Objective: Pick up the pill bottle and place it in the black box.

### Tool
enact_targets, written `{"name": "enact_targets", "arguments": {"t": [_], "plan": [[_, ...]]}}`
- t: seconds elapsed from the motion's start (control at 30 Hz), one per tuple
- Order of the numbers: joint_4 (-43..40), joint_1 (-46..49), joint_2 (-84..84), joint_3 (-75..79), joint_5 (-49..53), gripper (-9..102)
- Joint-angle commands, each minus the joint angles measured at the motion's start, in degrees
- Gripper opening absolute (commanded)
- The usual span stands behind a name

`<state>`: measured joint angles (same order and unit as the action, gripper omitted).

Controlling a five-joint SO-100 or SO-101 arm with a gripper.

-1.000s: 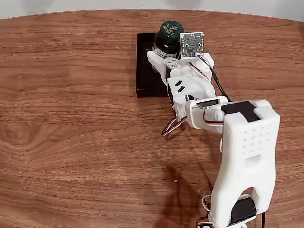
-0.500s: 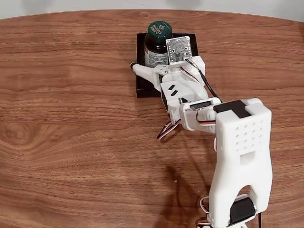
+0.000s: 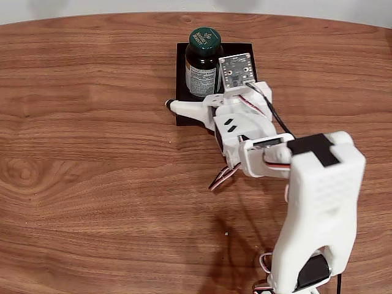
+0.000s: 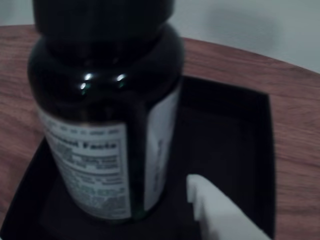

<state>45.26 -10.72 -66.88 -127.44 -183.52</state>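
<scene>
The pill bottle [image 3: 201, 61], dark green with a green printed cap and a white label, stands upright inside the black box [image 3: 244, 49] near the table's far edge. My gripper [image 3: 199, 98] is open just in front of the bottle, with one white finger [image 3: 184, 108] swung out to the left over the box's front wall. In the wrist view the pill bottle [image 4: 105, 125] stands close on the left, resting on the floor of the black box [image 4: 225, 130]. One white fingertip [image 4: 212, 207] shows at the bottom, apart from the bottle.
The wooden table [image 3: 92, 153] spreads wide to the left and front of the box. My white arm [image 3: 318, 196] crosses the right side from the near edge. The table's far edge runs just behind the box.
The jaws have spread and let go of the bottle, which now stands upright in the box. The gripper has drawn back slightly toward the near side.
</scene>
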Motion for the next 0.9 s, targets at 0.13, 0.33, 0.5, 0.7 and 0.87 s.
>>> {"name": "enact_targets", "arguments": {"t": [0.13,0.33,0.5,0.7,0.87], "plan": [[-0.18,1.67,-14.24,-6.42,-1.85,52],[-0.26,2.46,-22.06,-14.15,-2.2,52],[-7.38,1.93,-33.75,-21.09,-0.97,51],[-30.15,2.64,-52.56,-24.52,2.9,49],[-41.75,3.16,-63.28,-28.65,3.08,47]]}}
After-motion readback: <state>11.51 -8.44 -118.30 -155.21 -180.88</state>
